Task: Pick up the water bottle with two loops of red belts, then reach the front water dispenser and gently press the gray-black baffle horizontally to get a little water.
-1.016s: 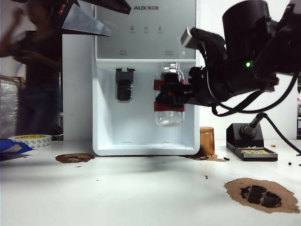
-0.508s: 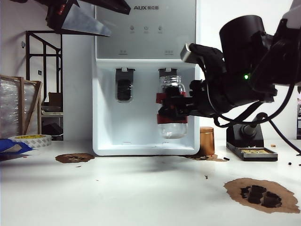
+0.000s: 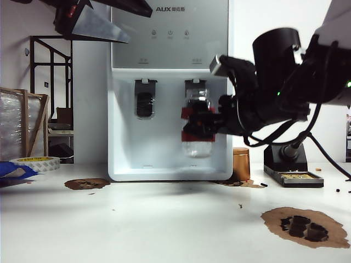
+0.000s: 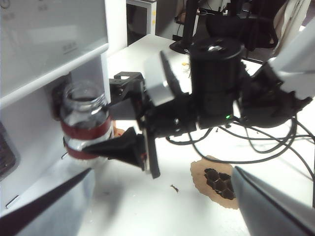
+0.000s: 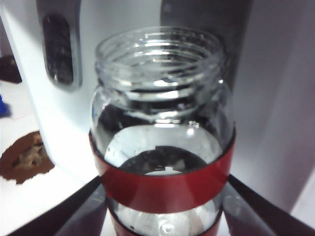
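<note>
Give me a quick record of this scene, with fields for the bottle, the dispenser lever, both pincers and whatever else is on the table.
bottle: water bottle, upright, off the table, in the dispenser bay
lever: gray-black baffle right above the bottle's mouth; contact unclear
dispenser: water dispenser, white, second lever to its left
right pincer: right pincer clamped on the bottle's red bands
left pincer: left pincer open, high at the dispenser's upper left, holding nothing
table: tape roll, copper cylinder

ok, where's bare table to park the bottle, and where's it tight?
Free: the table in front of the water dispenser, between the left brown stain and the cork mat. Crowded: right rear, with copper cylinder and soldering stand; far left, with the tape roll. Right tool holds the water bottle in the bay; left tool hangs open overhead.
</note>
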Available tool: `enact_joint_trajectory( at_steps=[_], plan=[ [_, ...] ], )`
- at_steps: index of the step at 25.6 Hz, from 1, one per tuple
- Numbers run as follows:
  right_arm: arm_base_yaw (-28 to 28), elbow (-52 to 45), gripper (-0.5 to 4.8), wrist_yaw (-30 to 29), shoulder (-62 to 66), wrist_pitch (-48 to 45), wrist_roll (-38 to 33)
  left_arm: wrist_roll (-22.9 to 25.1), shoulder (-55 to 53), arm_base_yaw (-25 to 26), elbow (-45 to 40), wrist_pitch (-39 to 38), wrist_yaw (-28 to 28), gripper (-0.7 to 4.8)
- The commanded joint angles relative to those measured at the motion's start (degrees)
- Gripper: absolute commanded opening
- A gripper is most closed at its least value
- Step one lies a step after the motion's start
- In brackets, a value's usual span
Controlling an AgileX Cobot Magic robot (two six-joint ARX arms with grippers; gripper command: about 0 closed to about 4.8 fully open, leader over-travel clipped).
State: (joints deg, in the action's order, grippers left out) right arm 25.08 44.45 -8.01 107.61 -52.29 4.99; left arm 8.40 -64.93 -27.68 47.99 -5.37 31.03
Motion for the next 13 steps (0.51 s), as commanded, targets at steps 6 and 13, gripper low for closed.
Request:
enact_joint_trajectory(
  at_steps=[6,13],
  plan=[
    [-0.15,0.92,0.84,0.22,0.39,-1.6,-0.39,0.42,0.28,-0.07,0.31,0.52,0.2,4.79],
    [-0.15,1.31,0.84,0.39,0.44,-2.49,-0.39,0.46,0.28,-0.07,0.31,0.46,0.2,4.79]
  ],
)
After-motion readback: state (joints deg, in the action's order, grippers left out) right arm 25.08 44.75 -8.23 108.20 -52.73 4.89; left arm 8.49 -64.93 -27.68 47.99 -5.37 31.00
